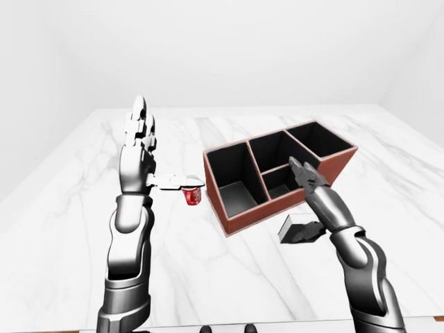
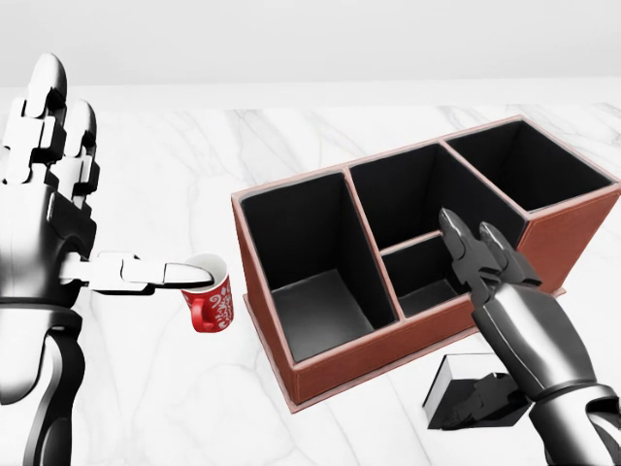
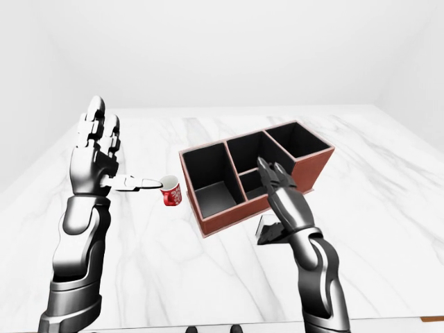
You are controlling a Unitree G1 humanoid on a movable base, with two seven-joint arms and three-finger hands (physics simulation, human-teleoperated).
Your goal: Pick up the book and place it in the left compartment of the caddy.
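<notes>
Surface: white marble table (image 2: 320, 146).

Caddy (image 2: 291, 374): reddish-brown walls, black inside, set at an angle near the middle of the head view. One tall compartment at its left end, two smaller ones in the middle, one at the right end. All appear empty.

Book (image 2: 448, 386): dark, flat on the table just below the caddy's lower wall, toward the bottom right of the head view; partly covered by the right hand.

Right hand (image 2: 514, 320): tilted down over the book, fingers (image 2: 466, 245) extended across the caddy's lower edge, thumb down at the book; open, not closed round anything.

Left hand (image 2: 53, 209): raised upright at the left, fingers straight, open; thumb stretched out toward the mug's rim.

Mug (image 2: 209, 294): red with white pattern, upright, left of the caddy and apart from it.
</notes>
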